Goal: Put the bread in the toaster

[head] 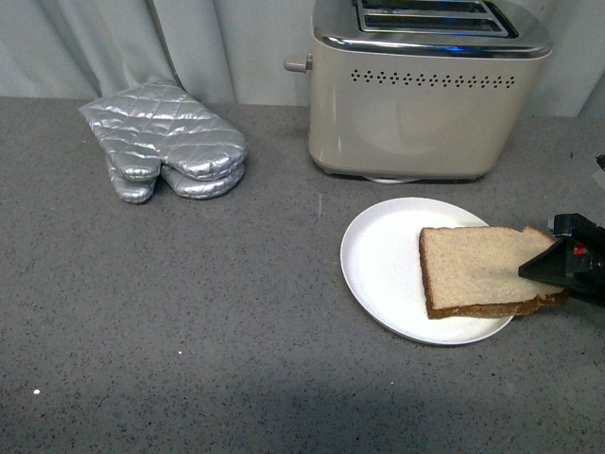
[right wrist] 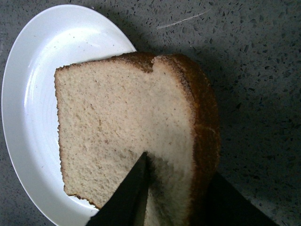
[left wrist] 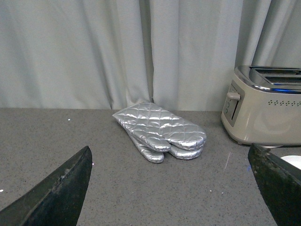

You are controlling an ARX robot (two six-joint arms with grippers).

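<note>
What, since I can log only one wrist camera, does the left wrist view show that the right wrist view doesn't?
Only the left wrist view shows the toaster, the silver oven mitts, the curtain and the open left gripper. Only the right wrist view shows the bread, with the right gripper clamped on its crust edge. Both show the grey speckled counter and the white plate, though the left wrist view catches only a sliver of the plate at its edge.

We see a grey speckled countertop point(head: 189, 331) running to a pale, pleated curtain point(head: 95, 38) that closes off the whole far side.
</note>
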